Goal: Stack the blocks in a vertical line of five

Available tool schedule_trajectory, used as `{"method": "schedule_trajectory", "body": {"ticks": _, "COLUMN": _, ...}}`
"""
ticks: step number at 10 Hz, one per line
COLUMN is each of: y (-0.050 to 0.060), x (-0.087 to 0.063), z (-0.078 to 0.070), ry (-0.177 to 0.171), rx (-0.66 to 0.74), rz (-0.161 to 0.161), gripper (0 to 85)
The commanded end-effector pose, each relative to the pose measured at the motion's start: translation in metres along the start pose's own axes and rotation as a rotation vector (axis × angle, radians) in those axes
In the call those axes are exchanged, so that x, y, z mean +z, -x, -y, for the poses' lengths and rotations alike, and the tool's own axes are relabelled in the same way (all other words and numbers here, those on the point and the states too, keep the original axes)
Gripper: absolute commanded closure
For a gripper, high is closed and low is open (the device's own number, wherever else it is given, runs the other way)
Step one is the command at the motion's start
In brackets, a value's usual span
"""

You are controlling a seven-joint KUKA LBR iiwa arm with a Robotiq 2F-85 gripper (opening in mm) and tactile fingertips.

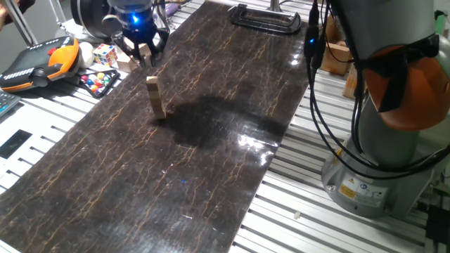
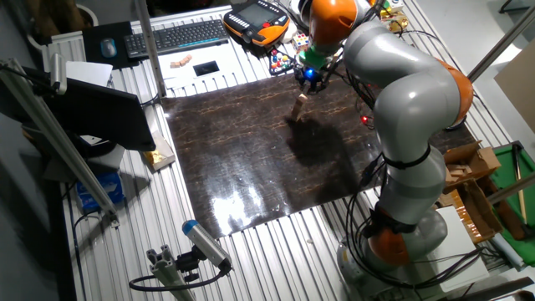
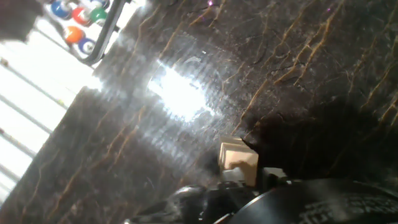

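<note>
The blocks (image 1: 156,97) stand as one thin column of light-tan wooden cubes on the dark marble-patterned board (image 1: 211,161). The column stands upright. It also shows in the other fixed view (image 2: 300,106). My gripper (image 1: 144,55) hangs just above the column's top, its fingers spread and nothing between them. It is small in the other fixed view (image 2: 310,77). In the hand view the top cube (image 3: 238,158) sits low in the frame, just above the dark hand body.
A Rubik's cube (image 1: 105,54), a tray of small coloured balls (image 1: 98,81) and an orange teach pendant (image 1: 39,63) lie left of the board. A black clamp (image 1: 264,17) lies at the far end. The arm's base (image 1: 380,154) and cables stand at right.
</note>
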State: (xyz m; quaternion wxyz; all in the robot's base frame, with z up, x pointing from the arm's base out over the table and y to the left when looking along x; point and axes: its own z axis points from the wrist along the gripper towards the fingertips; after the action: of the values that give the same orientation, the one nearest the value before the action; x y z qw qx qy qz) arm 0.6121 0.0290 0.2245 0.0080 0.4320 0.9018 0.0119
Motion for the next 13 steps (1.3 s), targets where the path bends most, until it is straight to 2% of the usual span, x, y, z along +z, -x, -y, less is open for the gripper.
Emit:
{"method": "schedule_trajectory", "body": {"ticks": 1, "y": -0.002, "x": -0.003, "z": -0.001, "ry": -0.002, "rx": -0.021, "rz": 0.0, "gripper": 84.0}}
{"method": "schedule_trajectory", "body": {"ticks": 4, "y": -0.013, "x": -0.016, "z": 0.006, "ry": 0.001, "rx": -0.15, "rz": 0.008, "gripper": 84.0}}
{"method": "schedule_trajectory", "body": {"ticks": 7, "y": -0.017, "x": -0.028, "z": 0.006, "ry": -0.008, "rx": -0.282, "rz": -0.016, "gripper": 84.0}}
{"method": "schedule_trajectory", "body": {"ticks": 11, "y": -0.028, "x": -0.033, "z": 0.008, "ry": -0.007, "rx": -0.371, "rz": -0.028, "gripper": 84.0}}
{"method": "schedule_trajectory", "body": {"ticks": 13, "y": -0.027, "x": -0.034, "z": 0.009, "ry": -0.016, "rx": -0.426, "rz": -0.033, "gripper": 84.0}}
